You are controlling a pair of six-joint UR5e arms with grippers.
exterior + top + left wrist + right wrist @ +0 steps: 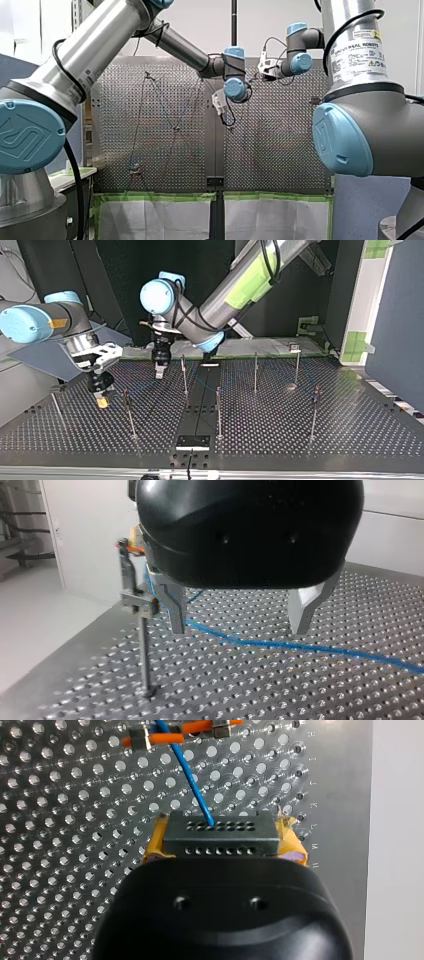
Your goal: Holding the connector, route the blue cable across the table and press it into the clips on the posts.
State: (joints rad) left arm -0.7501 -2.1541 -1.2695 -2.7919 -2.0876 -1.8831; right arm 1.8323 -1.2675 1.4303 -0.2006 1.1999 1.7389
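Note:
In the right wrist view my right gripper [223,846] has its yellow pads [292,847] shut on a black connector block [222,832]. The blue cable [192,782] leaves the block and runs ahead into an orange clip [170,737]. In the left wrist view my left gripper [238,628] is open, metal fingers [176,607] wide apart. The blue cable [300,647] passes just below the fingertips, untouched. Beside one finger stands a thin post [145,655] with a grey clip [136,601]. The top view shows my right gripper [102,401] at the left and my left gripper [159,372] nearer the middle.
Several thin posts stand on the perforated table [350,430], such as one [184,374] beside my left gripper, one in the middle [218,412] and one at the top view's right [314,412]. A black plate [192,442] lies near the closest edge.

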